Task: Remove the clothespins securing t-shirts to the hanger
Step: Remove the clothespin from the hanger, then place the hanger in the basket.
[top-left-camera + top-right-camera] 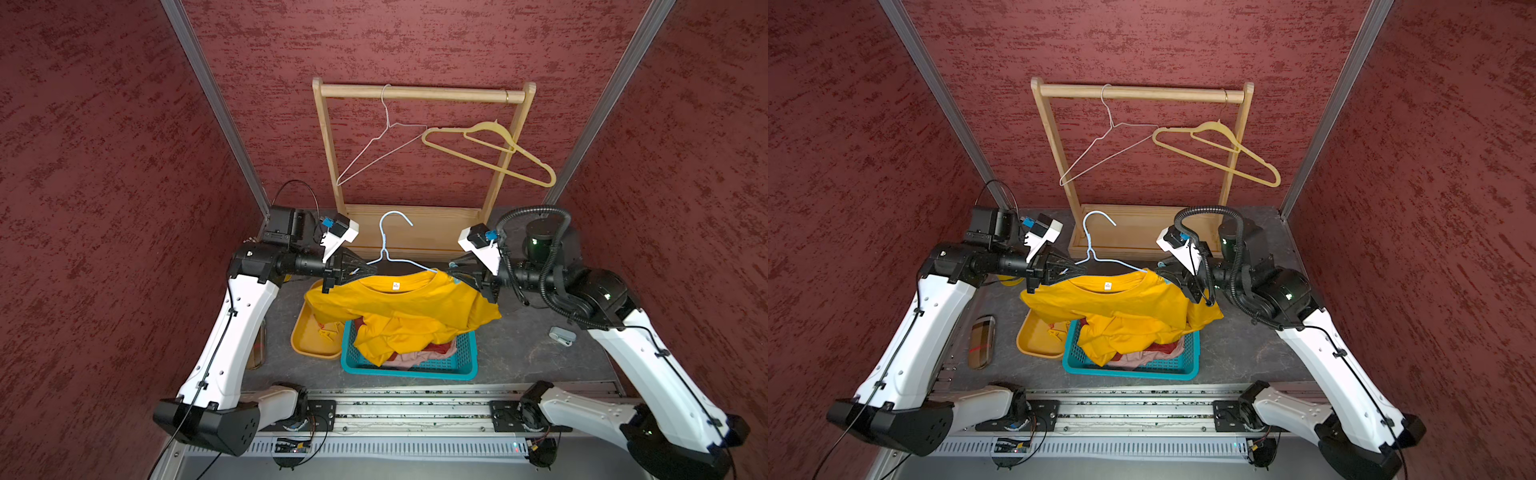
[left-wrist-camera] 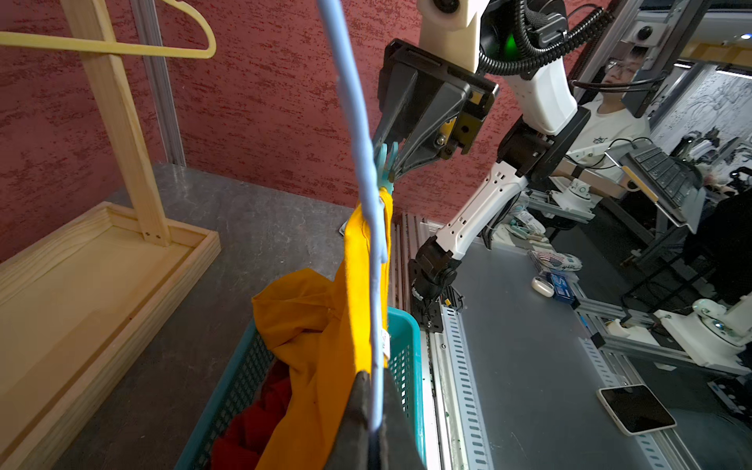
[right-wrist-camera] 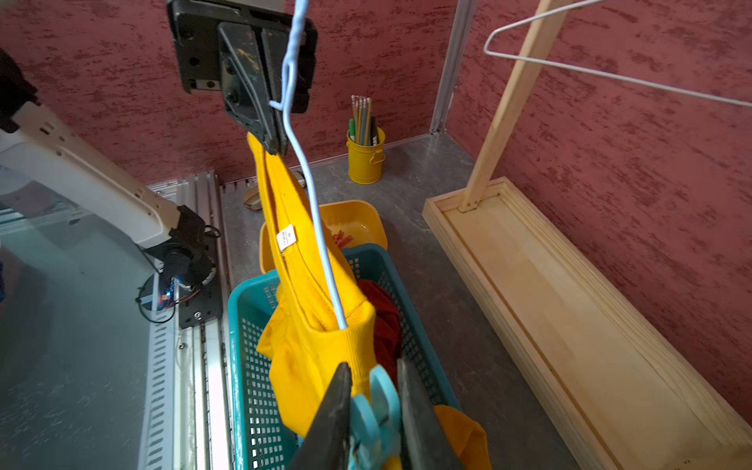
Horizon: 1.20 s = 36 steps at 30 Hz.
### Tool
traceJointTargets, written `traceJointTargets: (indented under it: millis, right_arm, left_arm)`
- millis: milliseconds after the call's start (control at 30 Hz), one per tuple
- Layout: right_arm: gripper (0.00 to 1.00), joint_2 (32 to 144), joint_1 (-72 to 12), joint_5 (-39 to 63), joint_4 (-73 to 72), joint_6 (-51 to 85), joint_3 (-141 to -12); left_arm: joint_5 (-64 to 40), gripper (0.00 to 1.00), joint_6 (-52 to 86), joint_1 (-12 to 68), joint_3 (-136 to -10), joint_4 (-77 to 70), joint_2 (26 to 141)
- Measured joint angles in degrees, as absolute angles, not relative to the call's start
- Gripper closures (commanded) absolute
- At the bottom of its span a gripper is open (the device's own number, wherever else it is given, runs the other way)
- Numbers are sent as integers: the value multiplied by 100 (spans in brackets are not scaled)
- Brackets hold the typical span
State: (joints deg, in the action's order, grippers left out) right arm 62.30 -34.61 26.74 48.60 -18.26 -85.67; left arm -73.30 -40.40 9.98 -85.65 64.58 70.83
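right gripper point(image 3: 373, 367) narrowly parted, pinching blue clothespin point(image 3: 375, 411)

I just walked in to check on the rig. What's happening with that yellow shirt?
The left gripper is clamped on one end of the blue hanger, holding it and the yellow shirt up over the teal basket. The right gripper is closed on a light-blue clothespin at the shirt's other shoulder. The pin is not off yet. Red cloth lies in the basket.
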Motion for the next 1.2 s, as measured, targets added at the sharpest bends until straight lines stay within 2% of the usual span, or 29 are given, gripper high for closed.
traceJointTargets:
  millis: [300, 667, 833, 1067, 1200]
  right_arm:
    - [100, 5852, -3461, 1570, 2805, -582, -7113]
    - [100, 5347, -3461, 932, 1310, 1, -6831]
    - [100, 5343, -3463, 858, 1188, 75, -6840]
    - [100, 5297, -3461, 685, 1227, 161, -6886]
    - [100, 5170, -3461, 523, 1267, 233, -6890]
  left_arm:
    - [-6261, 100, -4014, 1332, -8715, 5870, 7006]
    - [-5516, 100, -4167, 1358, -8453, 5804, 6976]
    - [-5601, 100, -4187, 1498, -8335, 5815, 7004]
    - [-6117, 100, -4014, 2287, -8374, 5758, 7411]
    - [-6567, 100, -3387, 2565, -8051, 5083, 7548]
